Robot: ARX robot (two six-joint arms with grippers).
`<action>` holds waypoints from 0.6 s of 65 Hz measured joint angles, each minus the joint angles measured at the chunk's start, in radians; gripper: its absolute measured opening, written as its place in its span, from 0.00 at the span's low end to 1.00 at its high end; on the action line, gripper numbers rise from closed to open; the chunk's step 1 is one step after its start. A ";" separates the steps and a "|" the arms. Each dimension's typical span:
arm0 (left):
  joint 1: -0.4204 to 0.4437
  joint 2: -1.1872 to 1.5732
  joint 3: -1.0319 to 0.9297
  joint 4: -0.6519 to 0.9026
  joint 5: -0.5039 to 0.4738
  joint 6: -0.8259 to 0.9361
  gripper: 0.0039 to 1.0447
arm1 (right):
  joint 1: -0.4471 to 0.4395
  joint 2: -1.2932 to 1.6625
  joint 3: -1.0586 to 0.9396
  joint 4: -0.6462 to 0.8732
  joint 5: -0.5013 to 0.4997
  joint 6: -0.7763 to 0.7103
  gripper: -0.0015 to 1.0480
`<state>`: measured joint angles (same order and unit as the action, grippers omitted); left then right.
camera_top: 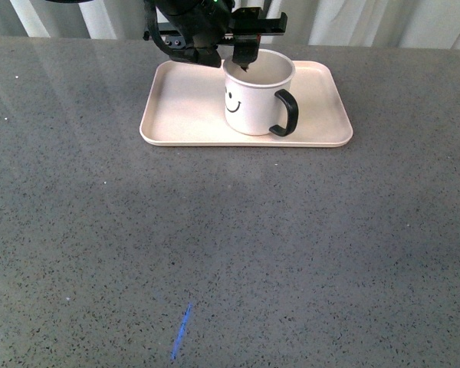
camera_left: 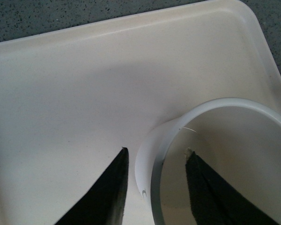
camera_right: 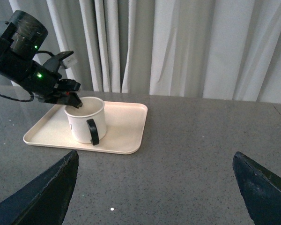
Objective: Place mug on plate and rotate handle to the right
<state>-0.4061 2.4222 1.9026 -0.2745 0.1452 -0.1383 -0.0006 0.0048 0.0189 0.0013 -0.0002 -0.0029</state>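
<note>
Left claw straddles the mug rim on its far side: one finger inside, one outside. It's part open with gaps on both sides of the wall, so not clamped. A rim straddle looks chosen so the mug can be set down and twisted while upright. Mug stands upright on the plate, a bit right of centre. Handle points right and slightly toward the robot; I'd judge rotation near done, maybe a small trim to go. Right claw is wide open and empty over the bench, well apart, likely parked clear. Count: 1 mug, 1 handle, 1 plate, 2 claws.
</note>
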 joint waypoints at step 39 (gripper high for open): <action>0.026 -0.436 -0.574 0.703 -0.336 0.057 0.77 | 0.000 0.000 0.000 0.000 0.000 0.000 0.91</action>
<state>-0.3801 1.9865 1.3285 0.4282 -0.1905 -0.0811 -0.0006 0.0048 0.0189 0.0013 -0.0006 -0.0029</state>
